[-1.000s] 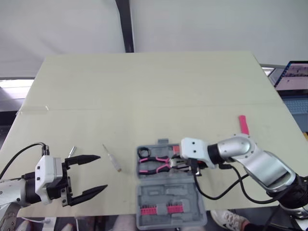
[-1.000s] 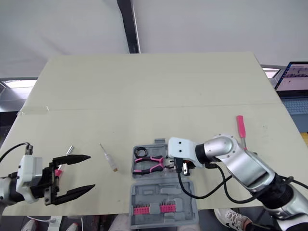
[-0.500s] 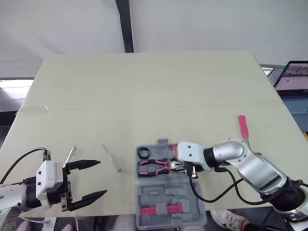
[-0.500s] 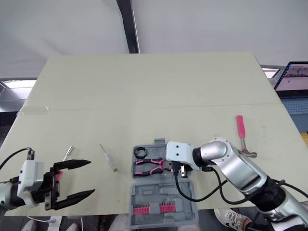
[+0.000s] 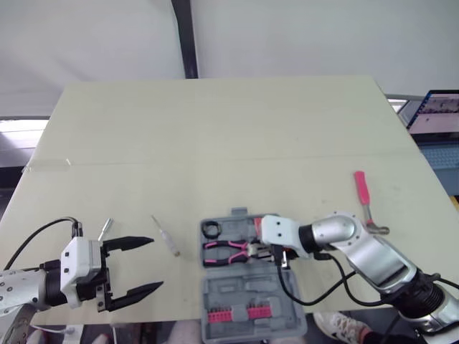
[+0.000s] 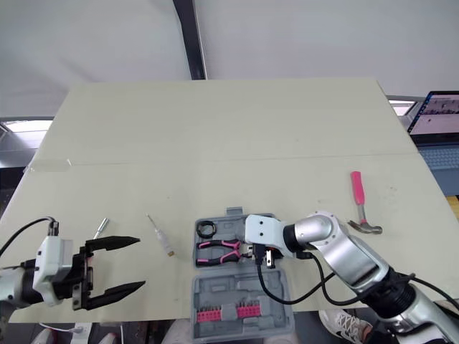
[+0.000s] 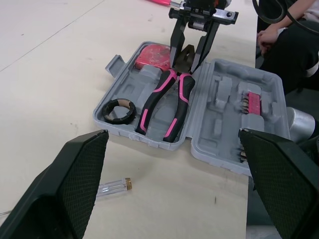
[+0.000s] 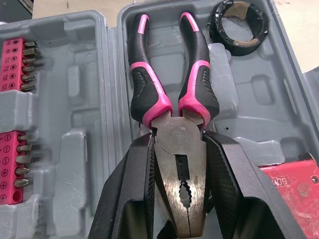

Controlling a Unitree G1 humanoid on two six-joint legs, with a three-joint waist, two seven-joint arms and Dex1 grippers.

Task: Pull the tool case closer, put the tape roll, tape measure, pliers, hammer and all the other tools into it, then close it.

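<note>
The grey tool case point(image 5: 287, 301) lies open at the table's front edge. Pink-and-black pliers point(image 5: 226, 249) rest in its far half, beside a black tape roll point(image 5: 211, 229) and a red tape measure point(image 7: 152, 54). My right gripper point(image 8: 178, 137) is shut on the pliers' steel head, one finger on each side. A pink-handled hammer point(image 5: 364, 192) lies on the table to the right of the case. A small clear-handled screwdriver point(image 5: 166, 235) and a red-handled driver with a metal shaft point(image 5: 105, 228) lie to the left. My left gripper point(image 5: 154, 263) hovers open at the front left, holding nothing.
Two pink racks of screwdriver bits point(image 5: 237, 313) fill part of the case's near half. A strip of clear tape point(image 5: 46, 163) is stuck at the table's left edge. A laptop point(image 5: 439, 113) stands beyond the right edge. The far half of the table is bare wood.
My right arm has swung left and lower with the pliers, uncovering the hammer's head. My left gripper has sunk a little toward the front edge, still open.
</note>
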